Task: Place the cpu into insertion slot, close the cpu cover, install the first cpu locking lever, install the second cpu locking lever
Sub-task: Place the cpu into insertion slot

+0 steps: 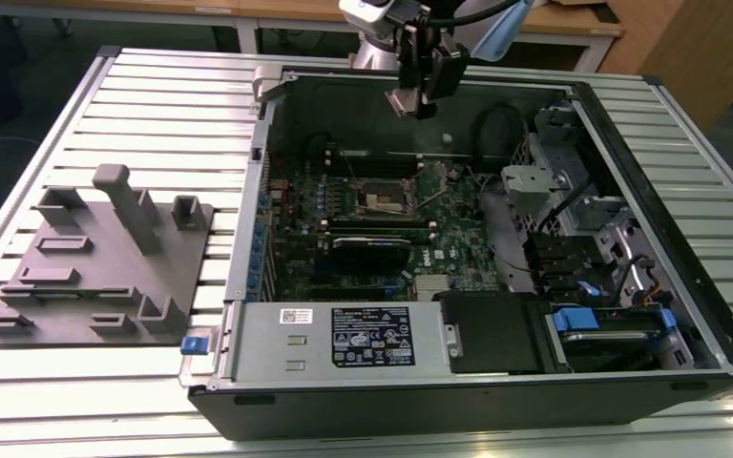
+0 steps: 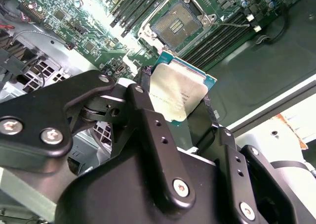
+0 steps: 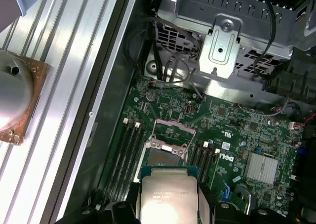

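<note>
My gripper point(image 1: 412, 99) hangs above the inside of the open computer case, shut on the cpu point(image 1: 407, 103). In both wrist views the cpu point(image 2: 175, 93) point(image 3: 168, 197) is a flat square chip with a silver top and green edge, clamped between the black fingers point(image 2: 143, 98). The insertion slot point(image 1: 386, 197) point(image 2: 177, 23) point(image 3: 164, 158) lies uncovered on the green board, below and ahead of the chip. The cpu cover point(image 3: 168, 145) is swung back at the slot's far edge. A thin wire lever point(image 2: 232, 22) sticks out beside the slot.
A grey fixture plate point(image 1: 99, 258) with upright holders lies on the slatted table at the exterior view's left. Inside the case are the labelled power supply point(image 1: 341, 339), a black card point(image 1: 369, 250), memory slots point(image 2: 140, 4) and metal drive cages point(image 1: 557, 191).
</note>
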You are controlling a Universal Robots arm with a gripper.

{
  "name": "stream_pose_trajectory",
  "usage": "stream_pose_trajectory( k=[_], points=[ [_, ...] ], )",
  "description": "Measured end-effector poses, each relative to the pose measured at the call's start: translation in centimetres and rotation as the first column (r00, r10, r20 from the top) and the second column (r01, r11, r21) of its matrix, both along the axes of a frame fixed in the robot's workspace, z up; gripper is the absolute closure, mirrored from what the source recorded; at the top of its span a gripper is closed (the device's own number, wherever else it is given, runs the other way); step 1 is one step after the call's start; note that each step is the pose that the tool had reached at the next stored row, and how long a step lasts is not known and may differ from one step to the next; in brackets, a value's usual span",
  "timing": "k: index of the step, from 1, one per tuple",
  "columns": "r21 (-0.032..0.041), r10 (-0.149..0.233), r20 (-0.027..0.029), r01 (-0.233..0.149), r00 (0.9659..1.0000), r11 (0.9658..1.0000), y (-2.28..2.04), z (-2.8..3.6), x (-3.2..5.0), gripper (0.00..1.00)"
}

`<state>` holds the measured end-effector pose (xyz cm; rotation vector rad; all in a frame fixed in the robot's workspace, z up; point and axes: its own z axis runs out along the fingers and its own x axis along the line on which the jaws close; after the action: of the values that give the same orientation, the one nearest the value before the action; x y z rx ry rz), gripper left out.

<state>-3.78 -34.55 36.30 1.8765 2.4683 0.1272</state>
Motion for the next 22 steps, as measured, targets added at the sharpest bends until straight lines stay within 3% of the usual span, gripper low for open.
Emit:
stream_pose_trajectory(
  k=[22],
  points=[
    [0.0000, -0.050, 0.0000, 0.050, 0.9988, 0.9988, 0.00, -0.01, 0.00, 0.46]
  ],
)
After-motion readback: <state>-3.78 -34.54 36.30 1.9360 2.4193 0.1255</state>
